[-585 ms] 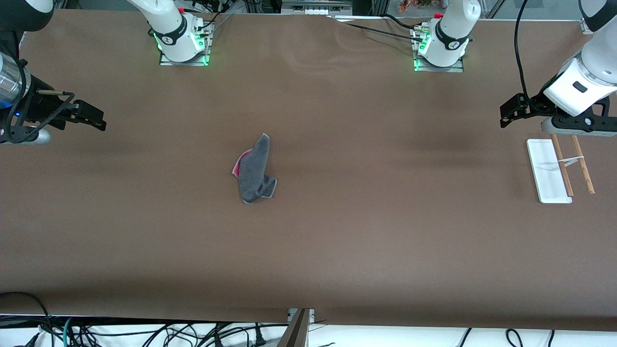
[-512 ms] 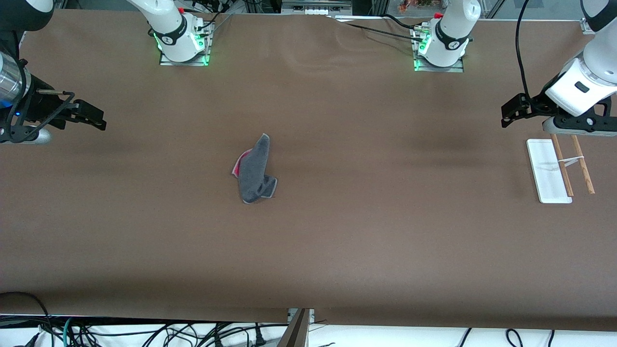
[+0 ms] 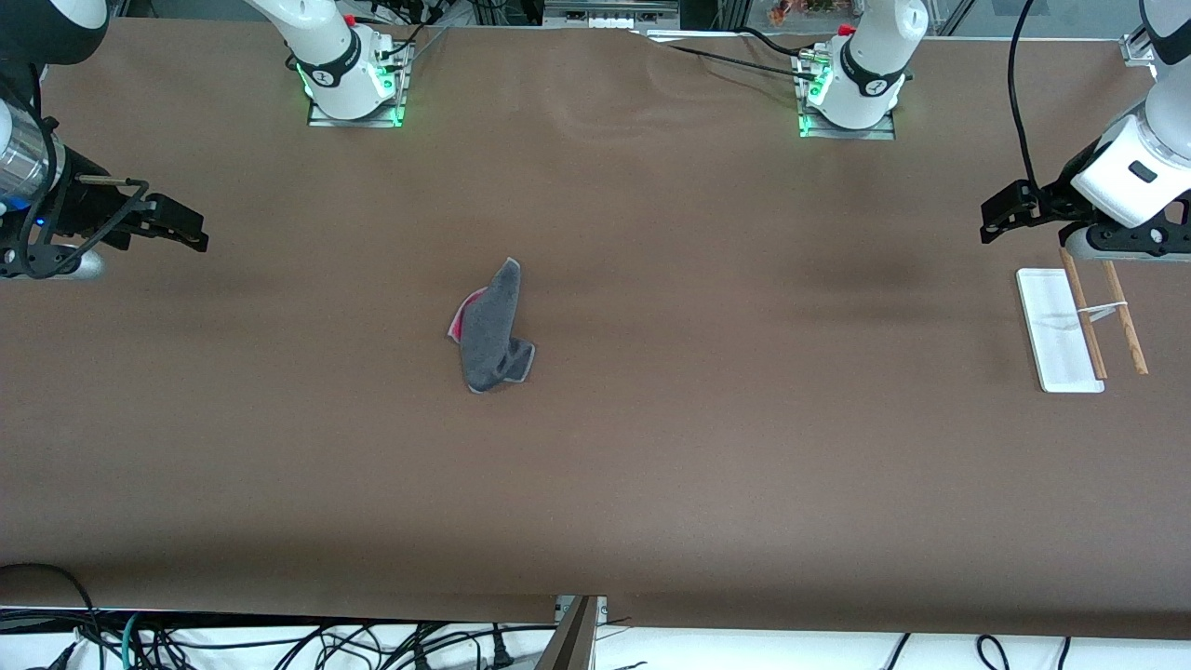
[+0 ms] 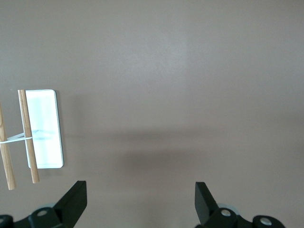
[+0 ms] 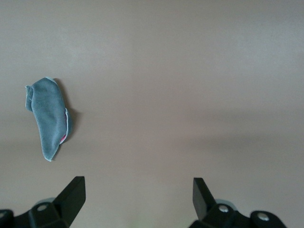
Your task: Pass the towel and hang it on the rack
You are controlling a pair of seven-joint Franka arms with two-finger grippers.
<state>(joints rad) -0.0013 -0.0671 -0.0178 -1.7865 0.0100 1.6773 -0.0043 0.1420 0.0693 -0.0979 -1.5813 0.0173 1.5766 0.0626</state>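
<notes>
The dark grey towel [image 3: 493, 330] lies crumpled on the brown table near its middle, a red underside showing at one edge; it also shows in the right wrist view [image 5: 50, 116]. The rack [image 3: 1061, 326] stands at the left arm's end of the table, white base with two thin wooden rods; it shows in the left wrist view [image 4: 40, 128] too. My right gripper [image 3: 181, 228] is open and empty over the right arm's end of the table, well away from the towel. My left gripper [image 3: 1000, 212] is open and empty, up beside the rack.
The two arm bases [image 3: 349, 79] [image 3: 851, 88] stand along the table's edge farthest from the front camera. Cables [image 3: 279, 642] hang below the table's near edge. The brown tabletop [image 3: 698, 419] is bare around the towel.
My left gripper has shifted a little toward the left arm's end of the table. The right gripper has barely moved. The towel and the rack are unmoved.
</notes>
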